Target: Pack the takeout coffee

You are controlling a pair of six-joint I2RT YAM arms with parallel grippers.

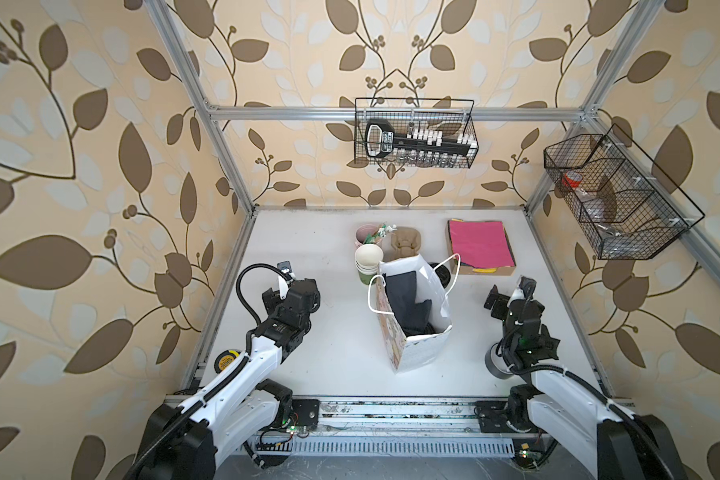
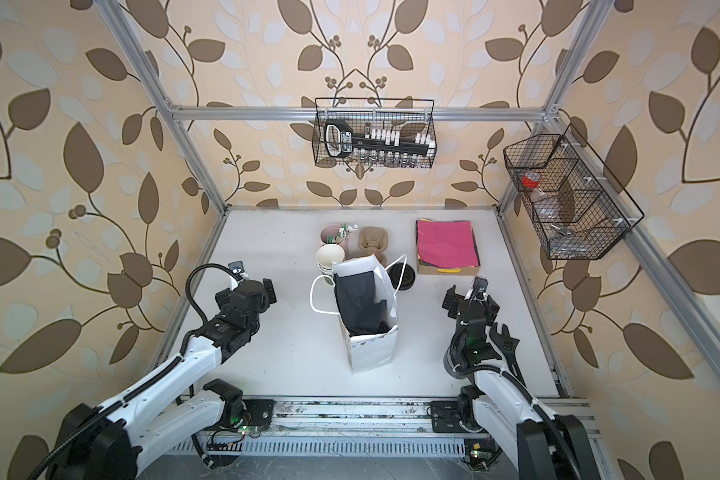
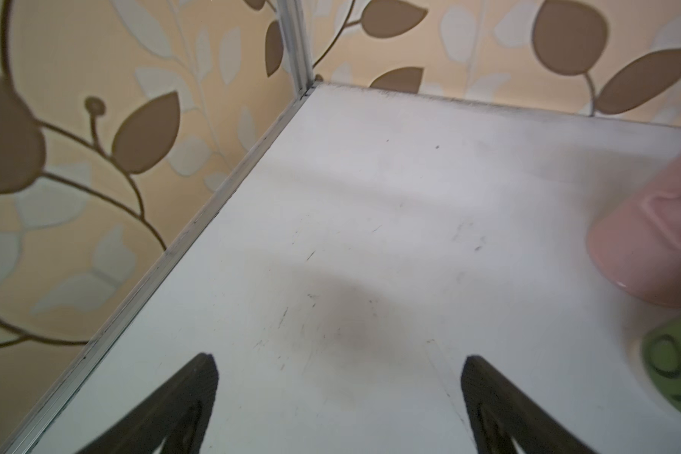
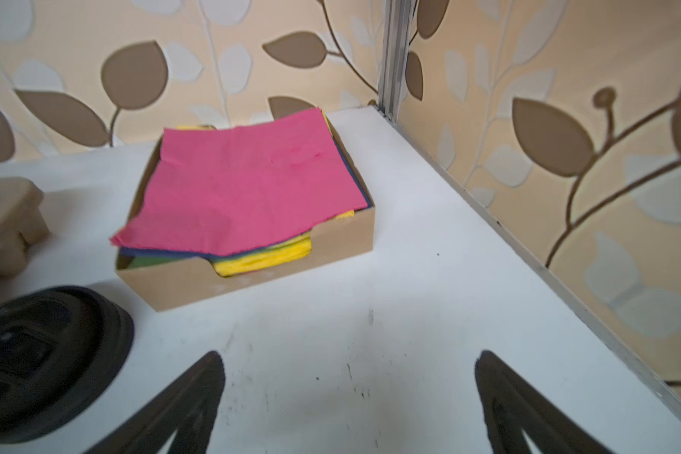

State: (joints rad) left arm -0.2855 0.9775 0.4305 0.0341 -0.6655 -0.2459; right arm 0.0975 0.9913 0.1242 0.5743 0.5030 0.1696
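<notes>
A white paper gift bag (image 1: 422,353) with rope handles stands open in the middle of the table, seen in both top views (image 2: 373,353). Dark folded material (image 1: 408,303) fills its inside. The takeout coffee is hidden in every view; I cannot tell whether it sits under that dark material. My left gripper (image 1: 308,293) (image 3: 339,357) hovers open over bare table, left of the bag. To the right of the bag my right gripper (image 1: 493,299) (image 4: 350,353) is open too, with only table between its fingers.
Behind the bag stand stacked white-and-green cups (image 1: 368,259), a pink cup (image 3: 653,236), a brown pulp carrier (image 1: 404,245) and loose black lids (image 4: 44,353). A cardboard box of coloured napkins (image 4: 244,188) sits back right. Wire baskets (image 1: 416,133) hang on the walls.
</notes>
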